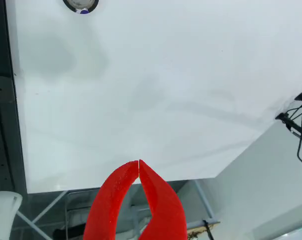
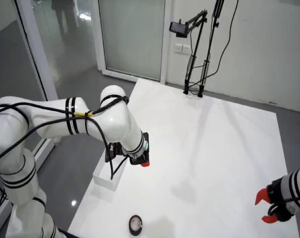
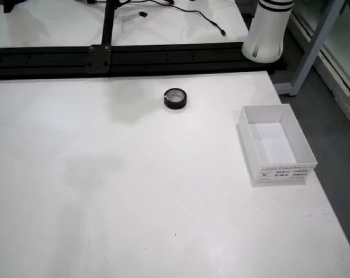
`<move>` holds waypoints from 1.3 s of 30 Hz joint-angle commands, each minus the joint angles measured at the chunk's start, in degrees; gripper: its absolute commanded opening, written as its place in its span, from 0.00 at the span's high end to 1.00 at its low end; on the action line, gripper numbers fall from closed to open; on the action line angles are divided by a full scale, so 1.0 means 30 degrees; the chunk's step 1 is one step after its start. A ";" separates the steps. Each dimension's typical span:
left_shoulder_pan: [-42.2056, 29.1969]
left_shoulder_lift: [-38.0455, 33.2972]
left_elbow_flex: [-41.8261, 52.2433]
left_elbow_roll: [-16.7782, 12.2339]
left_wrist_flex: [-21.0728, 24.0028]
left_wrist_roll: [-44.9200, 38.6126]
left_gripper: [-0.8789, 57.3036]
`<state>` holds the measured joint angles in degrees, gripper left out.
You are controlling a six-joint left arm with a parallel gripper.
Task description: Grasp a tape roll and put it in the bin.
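Observation:
A black tape roll (image 3: pixel 175 98) lies flat on the white table, apart from the bin; it also shows as the tape roll (image 2: pixel 135 224) near the table's front edge and the tape roll (image 1: pixel 81 5) cut off at the top of the wrist view. The white open bin (image 3: pixel 282 171) stands to its right, and it is the bin (image 2: pixel 106 177) at the table's left edge. My red gripper (image 1: pixel 139 161) hangs over the table's near edge, far from the roll, fingertips touching and holding nothing. It appears as the gripper (image 2: pixel 263 208) at the lower right.
A second white arm (image 2: pixel 115 121) reaches over the bin with its red-tipped gripper (image 2: pixel 144 162) just above it. A black rail (image 3: pixel 163 55) runs along the table's side near the roll. A camera stand (image 2: pixel 197 54) stands at the far end.

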<state>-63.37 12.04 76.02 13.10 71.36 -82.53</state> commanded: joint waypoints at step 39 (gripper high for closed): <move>0.1025 0.4365 0.3399 -0.1025 0.0001 -0.1143 0.74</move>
<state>-60.64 19.48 78.55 12.56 71.52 -83.20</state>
